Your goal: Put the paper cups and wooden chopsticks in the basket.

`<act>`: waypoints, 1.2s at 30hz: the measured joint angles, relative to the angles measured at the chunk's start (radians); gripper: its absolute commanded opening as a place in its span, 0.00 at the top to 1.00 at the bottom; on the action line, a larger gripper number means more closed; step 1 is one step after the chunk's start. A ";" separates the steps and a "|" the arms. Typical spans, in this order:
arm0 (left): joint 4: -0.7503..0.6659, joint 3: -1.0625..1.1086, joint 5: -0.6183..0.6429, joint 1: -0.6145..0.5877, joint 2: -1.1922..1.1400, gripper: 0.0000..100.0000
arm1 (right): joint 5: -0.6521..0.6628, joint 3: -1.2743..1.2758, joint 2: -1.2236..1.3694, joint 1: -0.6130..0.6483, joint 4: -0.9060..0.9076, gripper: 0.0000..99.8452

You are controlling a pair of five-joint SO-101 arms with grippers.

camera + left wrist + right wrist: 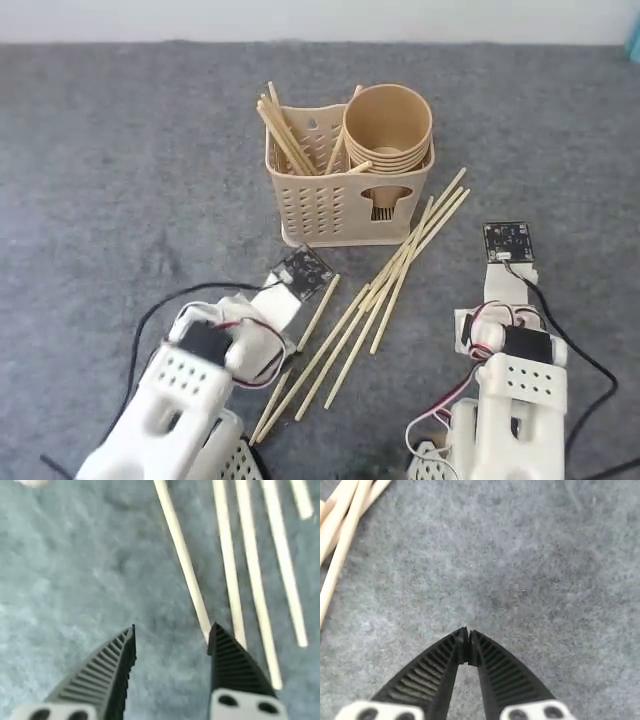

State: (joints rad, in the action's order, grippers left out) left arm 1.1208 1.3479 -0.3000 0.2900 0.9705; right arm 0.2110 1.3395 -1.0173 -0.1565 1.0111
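A beige slotted basket (340,205) stands at the table's middle back, holding a stack of paper cups (388,125) and several wooden chopsticks (285,135). More loose chopsticks (385,290) lie fanned on the grey mat in front of it. My left gripper (172,635) is open just above the mat, one finger (227,655) touching the end of a chopstick (182,555), the others (257,575) beside it. My right gripper (468,642) is shut on nothing over bare mat, with chopstick ends (342,525) off to one side.
The grey felt mat (120,180) covers the table. Both white arms (190,390) (510,380) rise from the front edge, with cables trailing beside them. A pale wall edge runs along the back.
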 measured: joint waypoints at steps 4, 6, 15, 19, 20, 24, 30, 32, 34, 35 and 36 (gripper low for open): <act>0.018 0.055 0.061 0.014 0.207 0.78 | 0.000 0.000 0.000 0.000 0.000 0.99; 0.034 0.061 0.069 0.017 0.244 0.78 | 0.000 0.000 0.000 0.000 0.000 0.99; -0.025 0.061 0.075 0.017 0.087 0.78 | 0.000 0.000 0.000 0.000 0.000 0.99; -0.078 0.018 0.078 0.015 -0.098 0.78 | 0.000 0.000 0.000 0.000 0.000 0.99; -0.092 0.003 0.078 0.015 -0.150 0.78 | 0.000 0.000 0.000 0.000 0.000 0.99; -0.157 -0.057 0.089 0.015 -0.364 0.82 | 0.000 0.000 0.000 0.000 0.000 0.99; -0.164 -0.178 0.175 0.049 -0.578 0.98 | 0.000 0.000 0.000 0.000 0.000 0.99; -0.164 -0.192 0.164 0.091 -0.603 0.99 | 0.000 0.000 0.000 0.000 0.000 0.99; -0.163 -0.201 0.150 0.124 -0.614 0.99 | 0.000 0.000 0.000 0.000 0.000 0.99; -0.160 -0.204 0.149 0.137 -0.618 0.99 | 0.000 0.000 0.000 0.000 0.000 0.99; -0.158 -0.206 0.149 0.147 -0.620 0.99 | 0.000 0.000 0.000 0.000 0.000 0.99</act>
State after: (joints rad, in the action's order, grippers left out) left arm 0.9628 1.1423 -0.1511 0.4373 0.3506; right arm 0.2110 1.3395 -1.0173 -0.1565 1.0111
